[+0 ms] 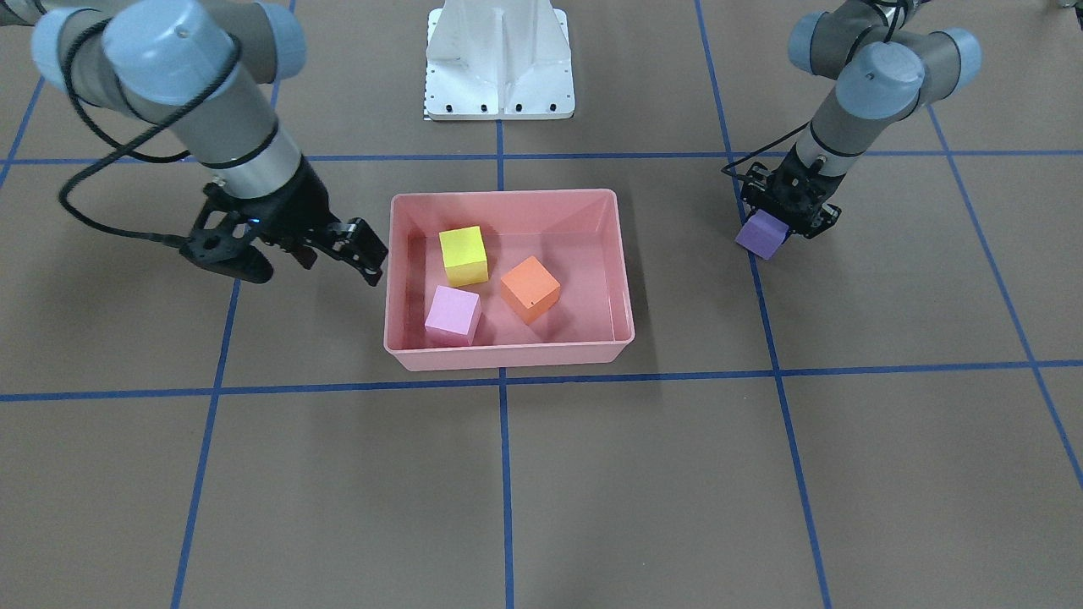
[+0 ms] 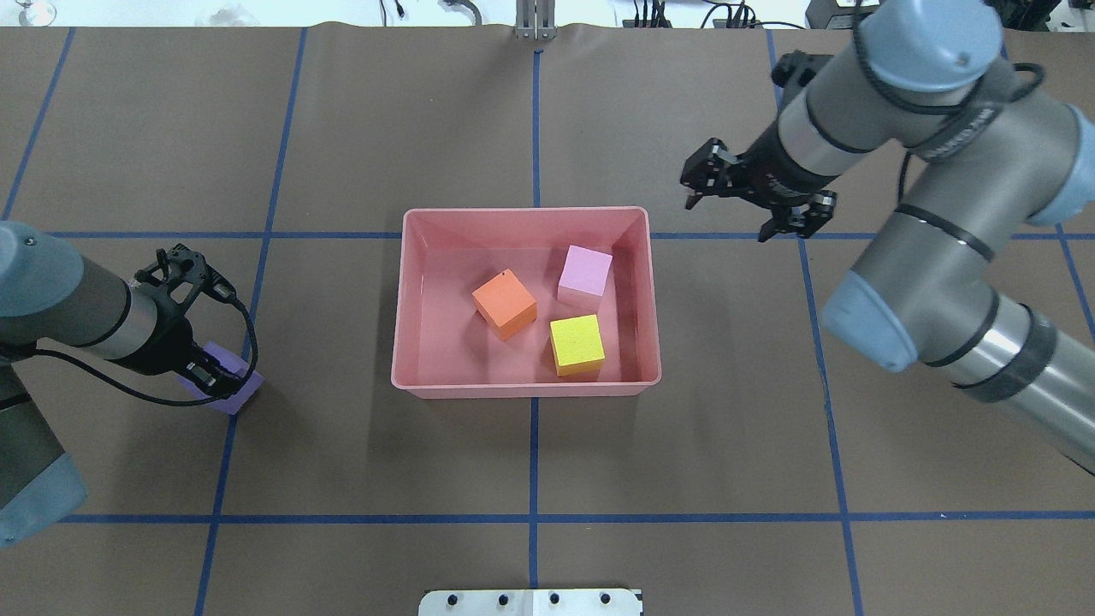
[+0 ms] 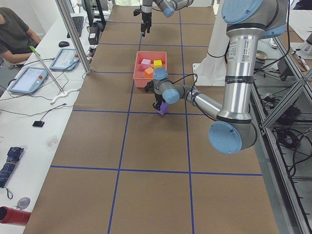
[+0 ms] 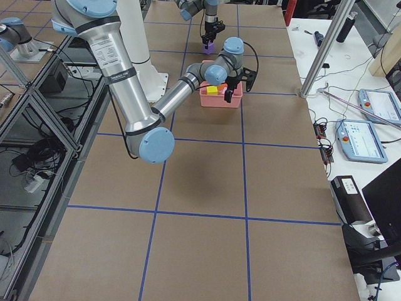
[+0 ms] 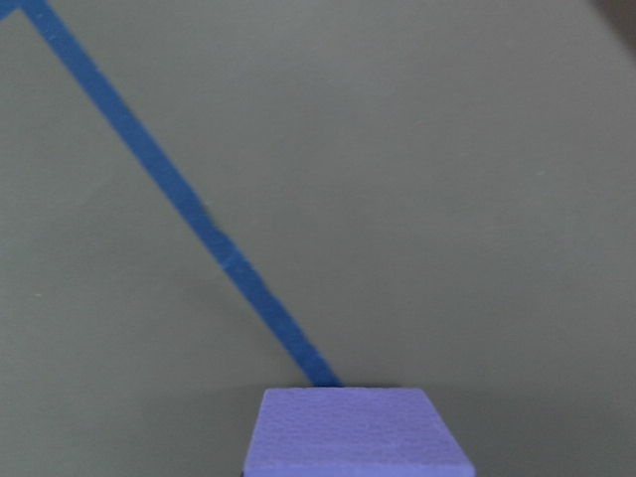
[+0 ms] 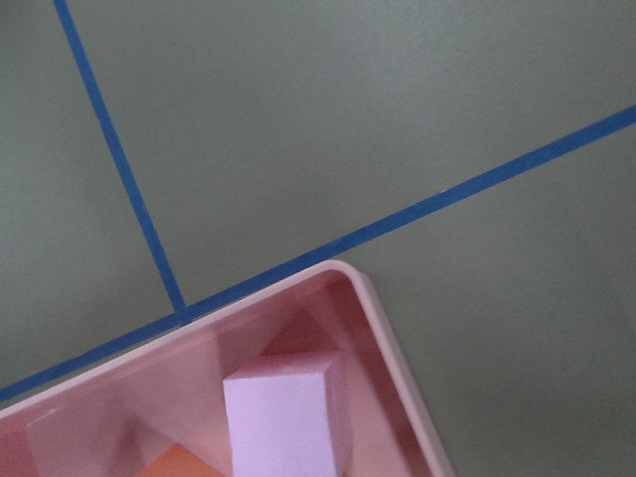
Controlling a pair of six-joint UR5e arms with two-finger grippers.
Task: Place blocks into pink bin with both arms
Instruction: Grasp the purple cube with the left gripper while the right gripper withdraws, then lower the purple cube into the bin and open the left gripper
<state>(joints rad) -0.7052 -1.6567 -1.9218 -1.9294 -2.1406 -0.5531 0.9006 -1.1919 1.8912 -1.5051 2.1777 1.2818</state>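
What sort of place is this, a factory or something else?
Probably a robotics research lab: grey tubular left arm and right arm over a brown table gridded with blue tape, foam cubes in a salmon-pink plastic bin, and a seated person beside tablet-like controllers.

Left gripper (image 1: 768, 227), well apart from the pink bin (image 1: 508, 357), grips the purple block (image 1: 757, 239); right gripper (image 2: 725, 219) hovers near its corner, jaws spread.
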